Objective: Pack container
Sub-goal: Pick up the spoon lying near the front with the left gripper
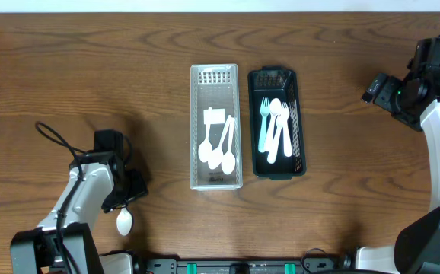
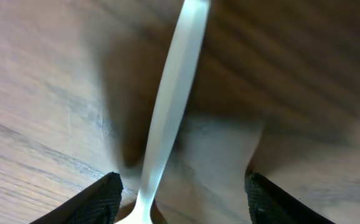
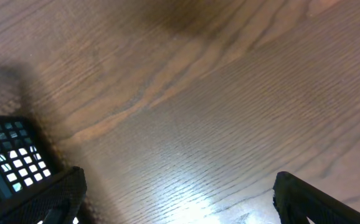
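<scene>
A white plastic spoon (image 1: 124,221) lies on the wood table at the front left. My left gripper (image 1: 126,192) is low over its handle, jaws open; in the left wrist view the handle (image 2: 170,106) runs between the two fingertips (image 2: 183,199), nearer the left one. A clear tray (image 1: 197,114) at centre holds white spoons (image 1: 218,152). A black basket (image 1: 255,122) beside it holds white forks (image 1: 275,129). My right gripper (image 1: 376,86) is open and empty at the far right, with the basket's corner (image 3: 5,149) at the left of its view.
The two containers stand side by side in the middle of the table. A black cable (image 1: 56,141) loops beside the left arm. Bare wood lies under the right gripper (image 3: 180,199).
</scene>
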Controlling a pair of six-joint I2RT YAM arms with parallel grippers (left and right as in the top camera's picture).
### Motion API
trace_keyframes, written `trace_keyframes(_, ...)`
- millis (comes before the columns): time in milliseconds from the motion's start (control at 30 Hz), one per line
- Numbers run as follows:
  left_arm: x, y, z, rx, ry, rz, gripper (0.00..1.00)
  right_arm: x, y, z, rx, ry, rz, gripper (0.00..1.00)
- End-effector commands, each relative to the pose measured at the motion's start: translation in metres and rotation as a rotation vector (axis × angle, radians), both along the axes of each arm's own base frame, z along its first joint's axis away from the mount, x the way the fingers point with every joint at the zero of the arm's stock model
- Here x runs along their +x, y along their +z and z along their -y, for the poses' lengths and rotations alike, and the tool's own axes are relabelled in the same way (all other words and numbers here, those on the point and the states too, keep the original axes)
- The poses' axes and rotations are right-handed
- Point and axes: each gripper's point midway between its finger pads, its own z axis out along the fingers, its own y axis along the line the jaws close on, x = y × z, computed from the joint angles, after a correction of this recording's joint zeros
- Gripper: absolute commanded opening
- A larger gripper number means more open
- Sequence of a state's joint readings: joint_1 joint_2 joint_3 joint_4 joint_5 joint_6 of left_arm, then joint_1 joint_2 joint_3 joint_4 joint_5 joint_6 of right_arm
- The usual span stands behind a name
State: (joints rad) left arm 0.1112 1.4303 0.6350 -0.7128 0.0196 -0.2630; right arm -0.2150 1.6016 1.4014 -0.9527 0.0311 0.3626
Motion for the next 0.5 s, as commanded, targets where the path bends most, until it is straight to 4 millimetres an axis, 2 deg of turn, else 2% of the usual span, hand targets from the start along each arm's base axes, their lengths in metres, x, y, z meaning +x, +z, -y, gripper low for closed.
trace_keyframes(0,-0.002,-0.001,-0.004,0.005,0.028,0.004,0.66,0.0,0.0,0.006,-0.018,-0.01,-0.004,0.99)
trace_keyframes(133,-0.003,-0.007,-0.01,0.014,0.05,0.015,0.66,0.0,0.0,0.006,-0.018,-0.01,-0.002,0.99)
trace_keyframes(200,-0.005,-0.01,-0.012,0.014,0.062,0.019,0.62,0.001,0.001,0.006,-0.019,-0.01,0.0,0.99)
trace_keyframes(267,-0.005,-0.01,-0.013,0.015,0.072,0.021,0.45,0.001,0.001,0.006,-0.019,-0.01,0.003,0.99)
trace_keyframes(333,-0.005,-0.011,-0.014,0.015,0.077,0.024,0.33,0.002,0.001,0.006,-0.019,-0.01,0.004,0.99)
trace_keyframes(467,-0.003,-0.011,-0.015,0.016,0.077,0.029,0.19,0.002,0.001,0.006,-0.02,-0.01,0.006,0.99)
